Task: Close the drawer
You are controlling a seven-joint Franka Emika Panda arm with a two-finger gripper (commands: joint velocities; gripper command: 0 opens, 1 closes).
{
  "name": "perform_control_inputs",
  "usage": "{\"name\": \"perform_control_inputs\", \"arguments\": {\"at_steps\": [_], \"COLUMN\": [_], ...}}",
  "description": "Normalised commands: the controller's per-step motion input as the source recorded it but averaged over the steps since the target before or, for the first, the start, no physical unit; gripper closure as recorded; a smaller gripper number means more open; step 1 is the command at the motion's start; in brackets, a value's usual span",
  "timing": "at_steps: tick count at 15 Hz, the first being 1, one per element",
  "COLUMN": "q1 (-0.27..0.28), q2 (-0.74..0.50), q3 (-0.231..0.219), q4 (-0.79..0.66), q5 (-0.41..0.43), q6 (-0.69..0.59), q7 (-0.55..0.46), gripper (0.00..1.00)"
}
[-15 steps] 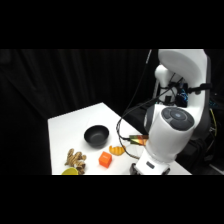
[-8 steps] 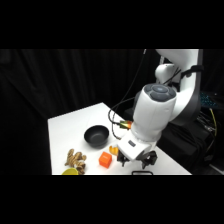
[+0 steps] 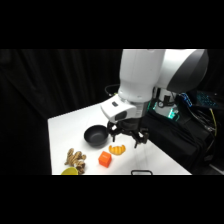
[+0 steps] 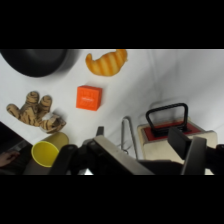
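Observation:
In the wrist view the drawer [image 4: 165, 142] is a low box with a reddish-brown rim and a white top, at the lower right. Its thin black loop handle [image 4: 167, 116] points up the picture. My gripper [image 4: 140, 139] is open, and its right finger [image 4: 181, 142] covers part of the drawer's right side. In the side view only the drawer's handle [image 3: 141, 172] shows, at the table's front edge. There the gripper [image 3: 126, 139] hangs above the table right of the black bowl and up from the croissant, up and left of the handle.
A black bowl [image 3: 95, 135], a toy croissant [image 3: 117, 149], an orange-red cube [image 3: 104, 159], a striped tiger toy [image 3: 75, 159] and a yellow cup [image 3: 70, 171] lie left of the drawer. A thin grey metal loop [image 4: 129, 137] lies beside the drawer's left side.
The arm has swung left across the table. The gripper rose from near the front edge by the drawer to above the croissant, next to the bowl.

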Motion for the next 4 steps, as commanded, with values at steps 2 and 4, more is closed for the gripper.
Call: {"name": "perform_control_inputs", "arguments": {"at_steps": [2, 4], "q1": [-0.026, 0.018], "q2": [-0.15, -0.14], "q3": [-0.062, -0.054], "q4": [0.2, 0.2], "q5": [0.083, -0.012], "q6": [-0.31, -0.29], "q7": [0.24, 0.38], "gripper": [0.0, 0.0]}}
